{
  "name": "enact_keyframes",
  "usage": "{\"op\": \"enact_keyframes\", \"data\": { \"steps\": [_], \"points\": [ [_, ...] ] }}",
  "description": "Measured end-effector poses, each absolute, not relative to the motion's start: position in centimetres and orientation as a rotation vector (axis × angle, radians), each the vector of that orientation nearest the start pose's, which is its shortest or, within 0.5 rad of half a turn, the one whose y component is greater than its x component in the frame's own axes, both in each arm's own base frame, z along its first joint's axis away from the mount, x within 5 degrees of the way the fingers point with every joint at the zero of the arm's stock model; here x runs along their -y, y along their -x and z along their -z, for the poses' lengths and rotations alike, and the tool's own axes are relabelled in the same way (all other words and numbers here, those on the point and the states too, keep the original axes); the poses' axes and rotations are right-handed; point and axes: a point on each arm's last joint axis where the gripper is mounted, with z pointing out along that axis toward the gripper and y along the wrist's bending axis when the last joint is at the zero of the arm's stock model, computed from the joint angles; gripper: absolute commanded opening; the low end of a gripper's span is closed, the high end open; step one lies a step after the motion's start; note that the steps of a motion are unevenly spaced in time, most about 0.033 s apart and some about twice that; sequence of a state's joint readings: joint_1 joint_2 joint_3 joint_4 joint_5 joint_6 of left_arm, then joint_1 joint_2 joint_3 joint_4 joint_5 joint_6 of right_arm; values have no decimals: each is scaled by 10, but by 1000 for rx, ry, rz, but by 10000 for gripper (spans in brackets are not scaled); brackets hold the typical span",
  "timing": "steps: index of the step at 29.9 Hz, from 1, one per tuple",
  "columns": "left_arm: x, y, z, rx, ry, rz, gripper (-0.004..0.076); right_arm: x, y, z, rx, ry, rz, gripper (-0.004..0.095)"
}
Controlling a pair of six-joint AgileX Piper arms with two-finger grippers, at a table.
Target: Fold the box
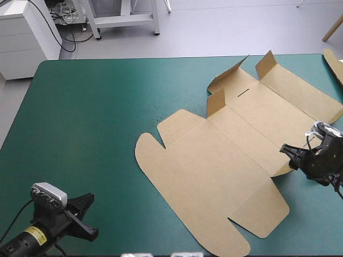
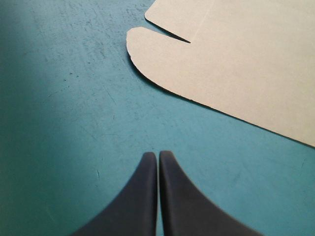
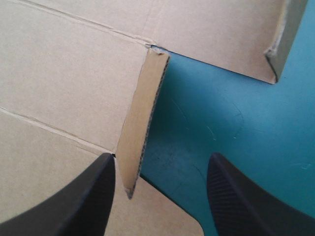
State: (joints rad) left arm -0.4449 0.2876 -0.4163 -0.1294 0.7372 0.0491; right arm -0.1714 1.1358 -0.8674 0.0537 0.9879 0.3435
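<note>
The brown box [image 1: 214, 166] lies as a cut sheet, mostly flat, on the centre and right of the teal-green cover. At its far end, small flaps [image 1: 216, 101] stand raised. My right gripper [image 1: 288, 155] is open at the sheet's right edge. In the right wrist view a short flap [image 3: 142, 118] stands upright between its fingers, close to one finger [image 3: 93, 191], with the gripper [image 3: 161, 162] not touching it. My left gripper [image 1: 90, 214] rests near the table's front left corner, shut [image 2: 157, 155] and holding nothing. The box's rounded flap [image 2: 147, 44] lies ahead of it.
A piece of more brown board [image 1: 335, 64] shows at the table's far right edge. The left half of the teal-green cover [image 1: 86, 118] is bare. The box's far corner [image 3: 280, 44] is turned up ahead of the right gripper.
</note>
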Motion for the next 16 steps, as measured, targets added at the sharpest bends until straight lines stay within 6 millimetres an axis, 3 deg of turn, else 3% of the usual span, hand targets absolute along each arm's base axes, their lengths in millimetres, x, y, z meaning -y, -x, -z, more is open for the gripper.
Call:
{"op": "enact_keyframes", "data": {
  "steps": [7, 16],
  "points": [
    [33, -50, -270, -2057, -469, 387, -8, 30, -209, -281, -2567, -710, -159, 476],
    [32, -50, -270, -2055, -474, 371, -8, 31, -233, -249, -2682, -729, -193, 463]
  ]
}}
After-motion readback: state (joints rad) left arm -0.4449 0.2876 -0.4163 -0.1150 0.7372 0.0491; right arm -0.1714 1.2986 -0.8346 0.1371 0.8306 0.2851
